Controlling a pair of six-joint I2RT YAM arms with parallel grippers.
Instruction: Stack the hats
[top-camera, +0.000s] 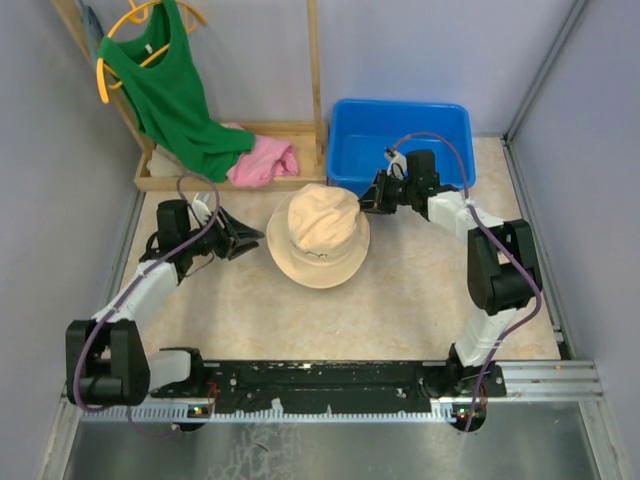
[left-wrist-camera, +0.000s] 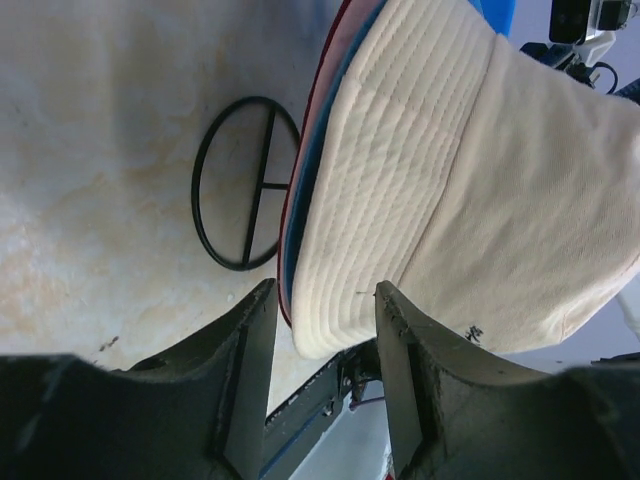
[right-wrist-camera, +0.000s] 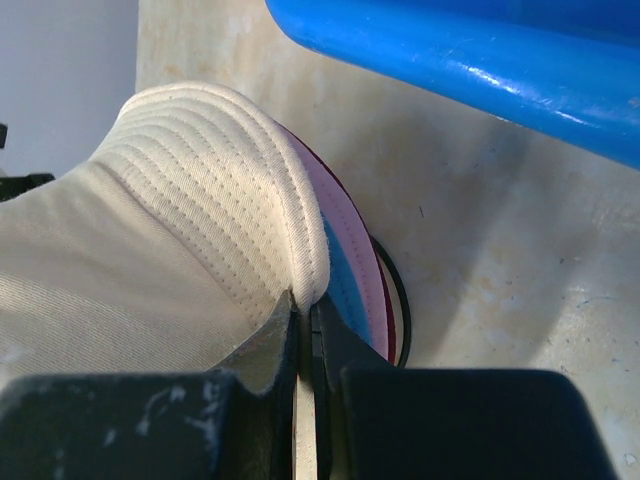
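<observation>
1. Across the middle of the overhead view, the table (top-camera: 420, 300) carries everything that matters. The blue tub (top-camera: 350, 140) sits at upper right, just behind the right arm's reach.
2. At the centre of that view stands the pile of hats, with the beige hat (top-camera: 320, 235) on top, crown up and brim spread round. Under its brim the wrist views show us the blue hat (right-wrist-camera: 343, 283), the pink hat (right-wrist-camera: 365, 280) and the dark red hat (right-wrist-camera: 392, 320), their edges stepped one past another. We judge all four to be stacked.
3. The beige hat is round, so it has no long axis. What counts is the line from tool to tool, which crosses the crown from middle left to upper right of the overhead frame.
4. The right tool (top-camera: 368, 198) is at the upper-right end of that line, jaws closed flat on the very edge of the beige brim, which rises there off the brims below. It is the nearer tool, being in contact. We judge the coming move to be its release and a retreat toward upper right, away from the crown.
5. The left tool (top-camera: 250, 240) is at the middle-left end, jaws parted and gripping nothing. The brim edge lies just ahead of the gap between its fingers (left-wrist-camera: 250, 360), and we cannot tell whether it touches them.
6. Smallest, a black wire ring (left-wrist-camera: 258, 170) lies flat on the table, partly under the pile's edge.
</observation>
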